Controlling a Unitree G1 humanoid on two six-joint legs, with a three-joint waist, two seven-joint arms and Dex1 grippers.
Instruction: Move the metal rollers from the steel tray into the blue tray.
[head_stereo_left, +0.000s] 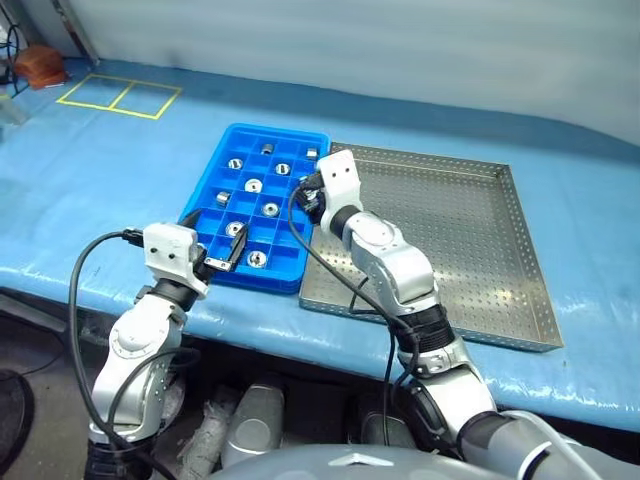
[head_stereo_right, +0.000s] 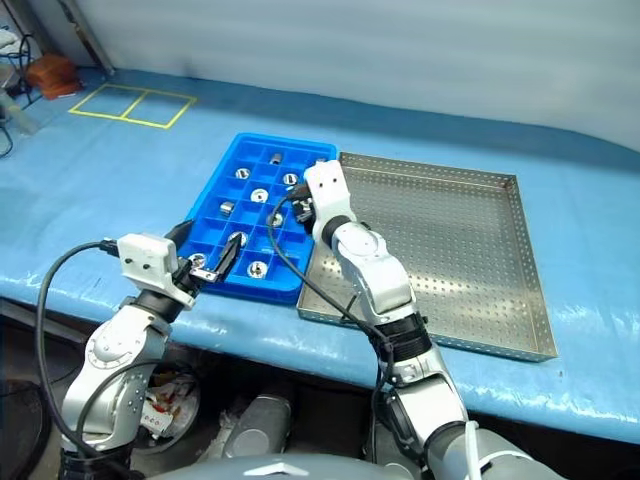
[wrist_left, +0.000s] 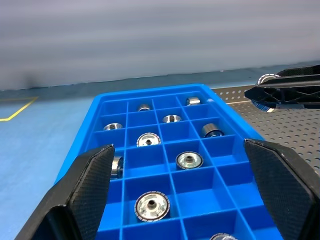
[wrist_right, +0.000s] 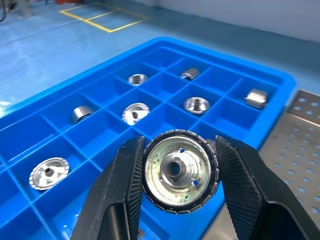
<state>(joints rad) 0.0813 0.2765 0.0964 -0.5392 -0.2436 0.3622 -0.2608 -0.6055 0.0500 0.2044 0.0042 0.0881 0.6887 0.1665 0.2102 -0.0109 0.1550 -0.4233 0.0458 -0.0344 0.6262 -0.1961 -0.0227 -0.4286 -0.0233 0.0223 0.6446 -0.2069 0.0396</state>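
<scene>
Right gripper (wrist_right: 175, 172) is clamping a small shiny knurled metal roller (wrist_right: 176, 170) by its rim over the bright blue compartmented plastic tray (wrist_right: 65, 92). Likely dense, rigid, slippery; rim grip suits. Left gripper (wrist_left: 187, 187) is hanging released. Perforated steel tray (head_stereo_left: 470, 235) beyond.

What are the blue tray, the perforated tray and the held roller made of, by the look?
Blue tray: likely moulded plastic, glossy, thin grid walls. Steel tray: bare sheet metal, dull grey, punched holes. Roller in the right gripper: shiny silver metal, ridged rim, centre hole.
</scene>
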